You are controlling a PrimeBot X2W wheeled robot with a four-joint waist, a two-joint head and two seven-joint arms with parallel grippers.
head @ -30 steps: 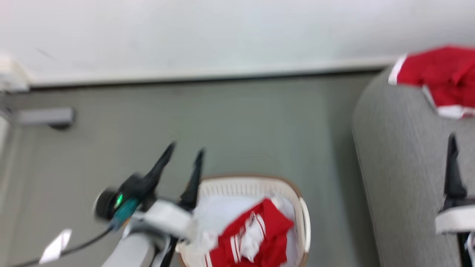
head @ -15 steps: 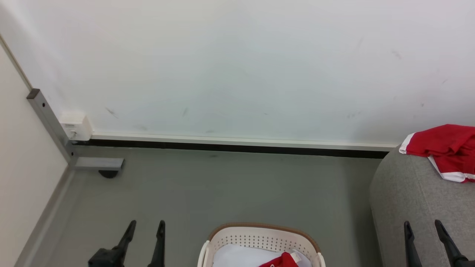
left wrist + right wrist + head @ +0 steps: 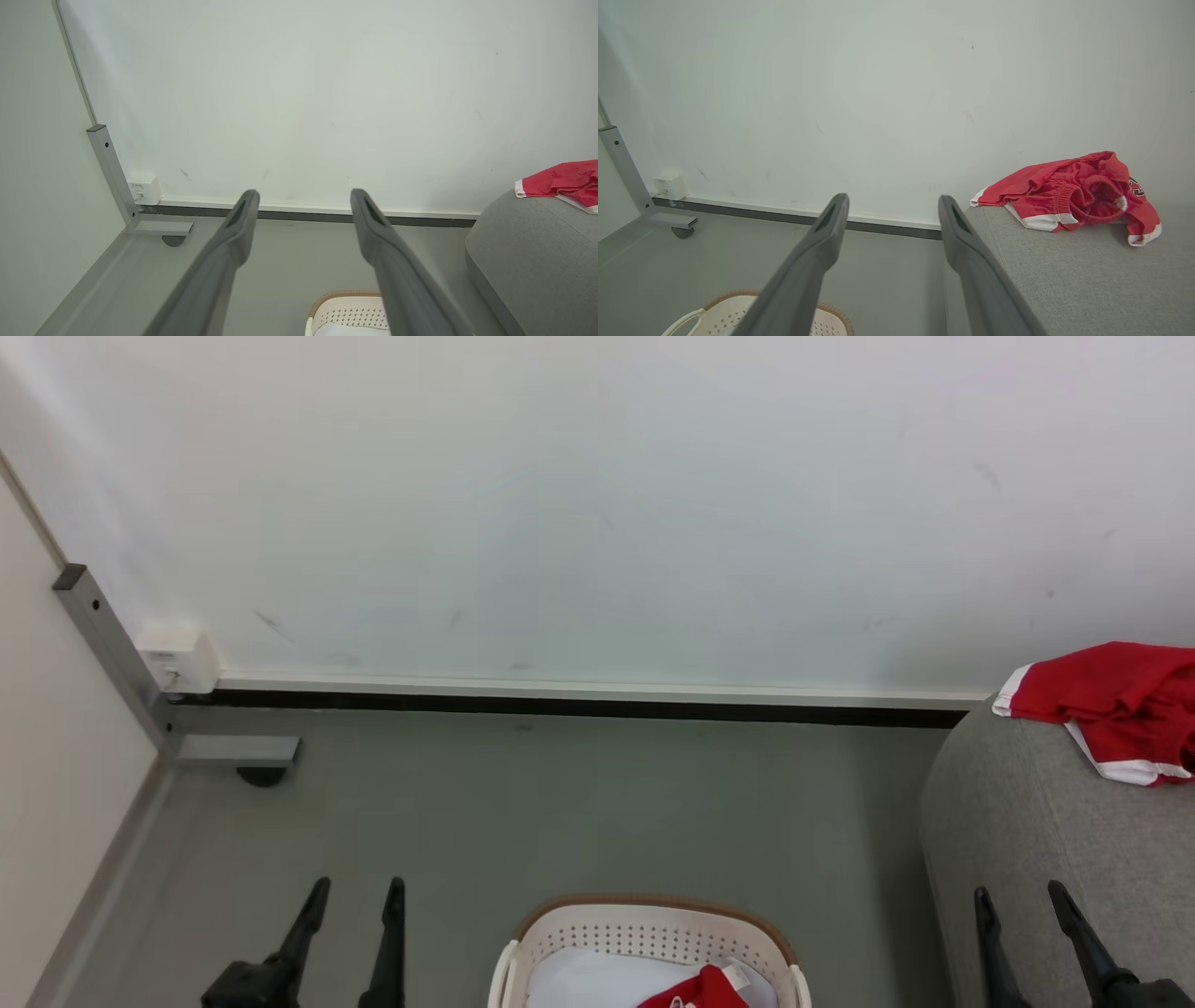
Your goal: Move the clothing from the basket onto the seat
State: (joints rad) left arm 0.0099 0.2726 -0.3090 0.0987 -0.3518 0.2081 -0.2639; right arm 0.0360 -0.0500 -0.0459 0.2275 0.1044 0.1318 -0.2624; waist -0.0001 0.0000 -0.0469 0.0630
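Your left tool (image 3: 359,887) and right tool (image 3: 1018,892) hang spread, empty; red shorts (image 3: 1111,705) lie on sofa (image 3: 1018,821), red garment (image 3: 698,991) in basket (image 3: 653,903).

Red clothing (image 3: 1073,198) with white trim, grey seat (image 3: 1087,275), cream perforated brown-rimmed basket (image 3: 653,933).

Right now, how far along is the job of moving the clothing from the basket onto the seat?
Done: one red garment lies on the grey seat. In hand: nothing; the left hand and the right hand are both open and empty. Left: at least one more red piece sits in the basket, on its white liner, and has to go across.
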